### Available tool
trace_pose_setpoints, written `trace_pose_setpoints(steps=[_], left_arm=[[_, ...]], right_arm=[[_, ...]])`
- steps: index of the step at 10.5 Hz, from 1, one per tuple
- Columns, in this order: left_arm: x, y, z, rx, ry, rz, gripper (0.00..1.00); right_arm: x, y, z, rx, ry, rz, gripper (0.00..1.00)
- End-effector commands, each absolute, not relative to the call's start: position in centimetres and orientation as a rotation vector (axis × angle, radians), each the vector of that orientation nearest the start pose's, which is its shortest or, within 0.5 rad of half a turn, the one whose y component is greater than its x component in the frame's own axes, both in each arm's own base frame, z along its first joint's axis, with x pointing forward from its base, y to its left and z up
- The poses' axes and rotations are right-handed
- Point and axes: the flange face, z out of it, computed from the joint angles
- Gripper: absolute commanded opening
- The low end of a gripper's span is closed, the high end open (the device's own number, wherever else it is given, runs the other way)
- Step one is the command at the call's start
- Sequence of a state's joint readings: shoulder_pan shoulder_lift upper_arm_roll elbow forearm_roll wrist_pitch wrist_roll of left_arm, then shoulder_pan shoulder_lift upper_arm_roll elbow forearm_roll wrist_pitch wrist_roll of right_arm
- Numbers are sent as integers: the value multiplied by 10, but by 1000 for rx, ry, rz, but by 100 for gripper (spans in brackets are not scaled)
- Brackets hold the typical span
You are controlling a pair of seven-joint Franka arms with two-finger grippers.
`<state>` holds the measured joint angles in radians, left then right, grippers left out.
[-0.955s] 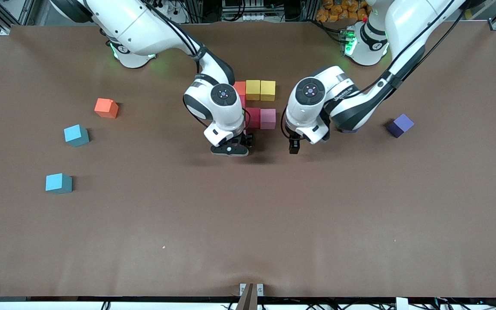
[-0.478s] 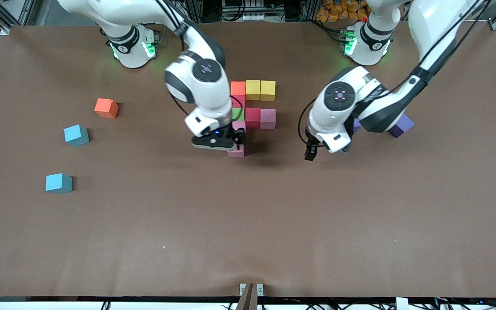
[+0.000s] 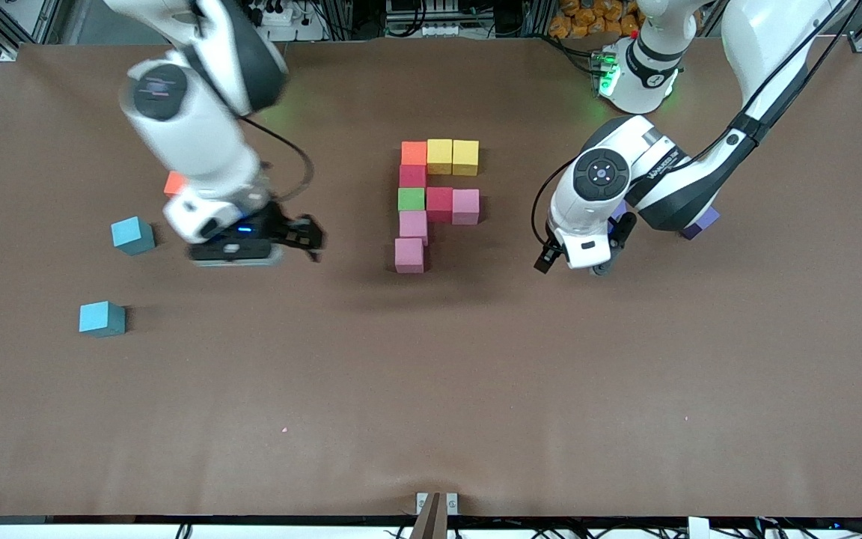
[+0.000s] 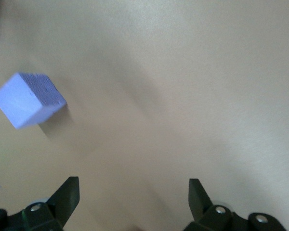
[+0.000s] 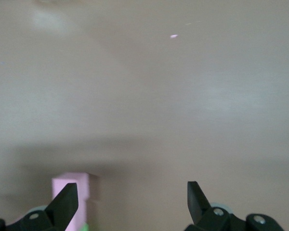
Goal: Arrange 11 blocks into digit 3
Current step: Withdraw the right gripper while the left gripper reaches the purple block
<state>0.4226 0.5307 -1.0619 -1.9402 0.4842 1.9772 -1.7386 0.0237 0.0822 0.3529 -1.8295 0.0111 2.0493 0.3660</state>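
- Nine blocks (image 3: 437, 196) touching mid-table: orange-red, two yellow, two red, green, three pink.
- Purple block (image 4: 29, 98) near left gripper (image 3: 573, 263), open, empty.
- Right gripper (image 3: 310, 238) open, empty.
- Writing unreadable.

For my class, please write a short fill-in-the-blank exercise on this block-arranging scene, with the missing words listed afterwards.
1. The block figure so far holds ____ cubes.
2. The one green cube touches a pink cube and two ____ ones.
3. Two light-blue cubes lie toward the ____ arm's end of the table.
4. The left gripper and the right gripper are both ____.

Missing words: nine; red; right; open
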Motion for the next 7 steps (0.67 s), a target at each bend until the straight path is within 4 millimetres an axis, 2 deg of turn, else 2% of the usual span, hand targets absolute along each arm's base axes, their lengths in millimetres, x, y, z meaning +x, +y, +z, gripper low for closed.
trace_pose_setpoints(steps=[1,2,3,4,6,7], left_arm=[[509,-264,315,-2768,-940,195,100],[514,-241,309,-2812,-781,277,100],[517,-219,303,-2856,-643,346,100],[516,-203,297,-2866,-539,372,100],[514,-187,284,-2869,-395,403,100],[513,-181,281,-2862,-318,396,100]], right_arm=[[555,148,546,-3095,-90,-94,100],[558,126,559,-3161,-110,-66,100],[557,116,563,-3199,-93,-22,100],[556,92,570,-3204,-34,4,100],[558,73,613,-3188,29,-20,100],[555,74,619,-3188,29,-1,100]])
